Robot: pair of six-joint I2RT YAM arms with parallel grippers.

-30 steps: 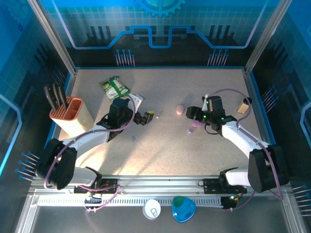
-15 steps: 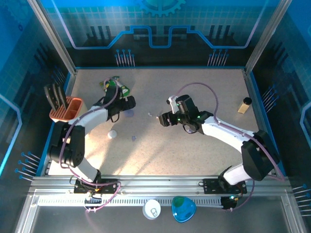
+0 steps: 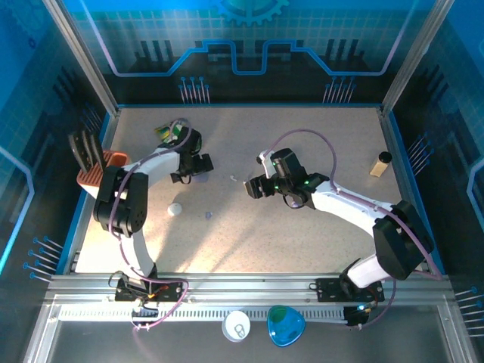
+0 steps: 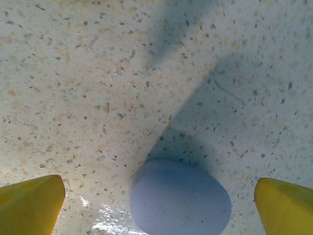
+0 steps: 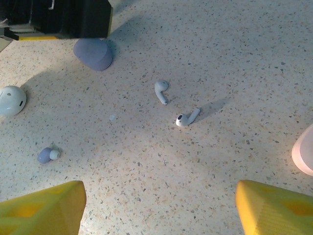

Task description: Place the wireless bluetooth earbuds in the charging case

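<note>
I am hovering my left end effector (image 4: pixel 159 188) wide open over the rounded lavender plastic case (image 4: pixel 181 200), and my right end effector (image 5: pixel 160 191) wide and empty above two tiny white plastic earbuds (image 5: pixel 161 91) lying loose mid-table, toward its far edge. Judging by that, no earbud is seated yet, and all the picking and inserting is still waiting.

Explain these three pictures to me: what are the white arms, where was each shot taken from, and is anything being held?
These are two robot arms, left and right, bolted at the table's near edge. Each ends in a two-finger gripper with yellow tips. The wide picture looks down from above; the other two come from cameras on the wrists. The left gripper hangs open astride a lavender case without touching it. The right gripper is open above a white earbud and a second earbud, lying apart on the table. A white case and a tiny lavender bud lie nearby. Nothing is held.
</note>
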